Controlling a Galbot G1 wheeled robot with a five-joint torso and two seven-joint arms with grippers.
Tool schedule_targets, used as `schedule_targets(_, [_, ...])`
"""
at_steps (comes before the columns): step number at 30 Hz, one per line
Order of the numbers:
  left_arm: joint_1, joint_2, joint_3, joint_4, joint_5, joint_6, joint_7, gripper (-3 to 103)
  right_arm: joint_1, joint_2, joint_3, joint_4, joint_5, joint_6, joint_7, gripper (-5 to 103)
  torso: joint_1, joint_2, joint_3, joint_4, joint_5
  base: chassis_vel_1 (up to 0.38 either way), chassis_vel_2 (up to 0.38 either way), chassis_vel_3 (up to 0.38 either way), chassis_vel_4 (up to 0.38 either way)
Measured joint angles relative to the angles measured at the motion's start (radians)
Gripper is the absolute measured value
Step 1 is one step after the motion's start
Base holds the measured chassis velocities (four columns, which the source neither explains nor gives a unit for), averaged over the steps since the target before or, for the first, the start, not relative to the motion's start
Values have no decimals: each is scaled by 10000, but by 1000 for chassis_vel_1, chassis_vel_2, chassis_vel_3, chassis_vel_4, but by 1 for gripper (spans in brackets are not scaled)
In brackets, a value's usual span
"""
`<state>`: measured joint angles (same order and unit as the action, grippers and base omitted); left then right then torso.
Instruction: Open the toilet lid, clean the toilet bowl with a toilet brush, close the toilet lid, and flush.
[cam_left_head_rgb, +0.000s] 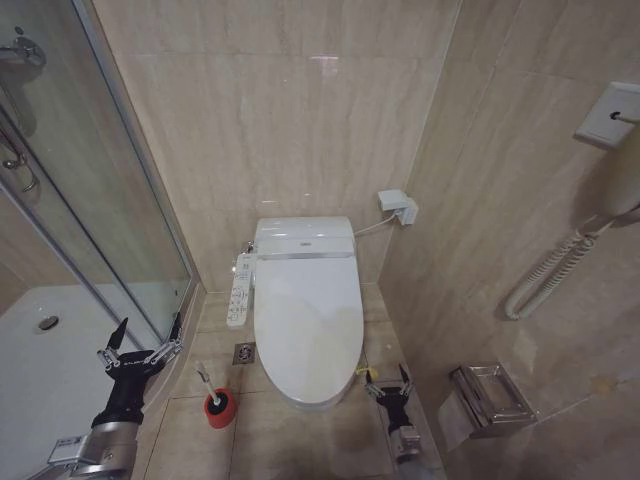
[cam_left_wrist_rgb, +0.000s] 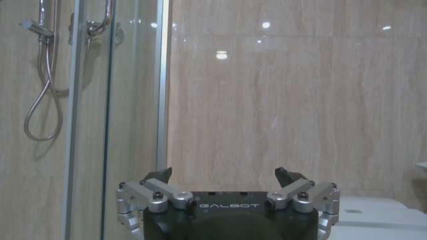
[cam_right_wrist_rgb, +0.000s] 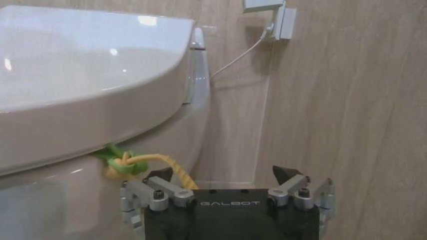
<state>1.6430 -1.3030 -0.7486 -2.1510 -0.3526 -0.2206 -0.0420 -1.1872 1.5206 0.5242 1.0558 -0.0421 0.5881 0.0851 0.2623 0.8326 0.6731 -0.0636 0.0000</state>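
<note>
The toilet lid (cam_left_head_rgb: 308, 315) lies shut over the toilet bowl (cam_left_head_rgb: 300, 398), hiding the bowl's inside. A yellow cord with a green tie (cam_right_wrist_rgb: 125, 163) hangs from under the lid's (cam_right_wrist_rgb: 87, 75) right edge, above the bowl's outer wall (cam_right_wrist_rgb: 60, 200). My right gripper (cam_left_head_rgb: 388, 378) is open, low by the toilet's front right, just short of that cord (cam_left_head_rgb: 365, 372); in its wrist view the right gripper (cam_right_wrist_rgb: 221, 174) holds nothing. The toilet brush (cam_left_head_rgb: 207, 382) stands in its red holder (cam_left_head_rgb: 219, 408) left of the bowl. My left gripper (cam_left_head_rgb: 150, 327) hangs open and empty by the shower glass; its wrist view has the left gripper (cam_left_wrist_rgb: 223, 175) facing the wall.
A control panel (cam_left_head_rgb: 239, 290) sticks out on the toilet's left, with a floor drain (cam_left_head_rgb: 244, 352) below it. The shower glass (cam_left_head_rgb: 110, 200) and white shower tray (cam_left_head_rgb: 40, 370) close the left side. On the right wall sit a paper holder (cam_left_head_rgb: 490, 400), a coiled cord (cam_left_head_rgb: 545, 275) and a socket (cam_left_head_rgb: 398, 205).
</note>
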Motion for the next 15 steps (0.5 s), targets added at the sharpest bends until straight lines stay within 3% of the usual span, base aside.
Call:
schedule_targets(1, [0, 0, 0, 0, 0, 0, 0, 100, 20, -16, 5, -29, -20, 10, 14, 100, 0, 0, 0, 0, 1, 0, 0, 0, 0])
schedule_targets(2, [0, 0, 0, 0, 0, 0, 0, 100, 22, -33, 9, -43, -20, 25, 14, 88, 0, 0, 0, 0, 0, 0, 0, 0, 0])
schedule_targets(9, [0, 0, 0, 0, 0, 0, 0, 100, -89, -22, 17, -51, -41, 231, -202, 88, 0, 0, 0, 0, 0, 0, 0, 0, 0])
schedule_targets(10, [0, 0, 0, 0, 0, 0, 0, 100, -133, -16, 17, -1, -41, 243, -225, 61, 0, 0, 0, 0, 1, 0, 0, 0, 0])
schedule_targets(15, [0, 0, 0, 0, 0, 0, 0, 100, -171, -41, 22, 65, -32, 282, -232, 61, 0, 0, 0, 0, 0, 0, 0, 0, 0])
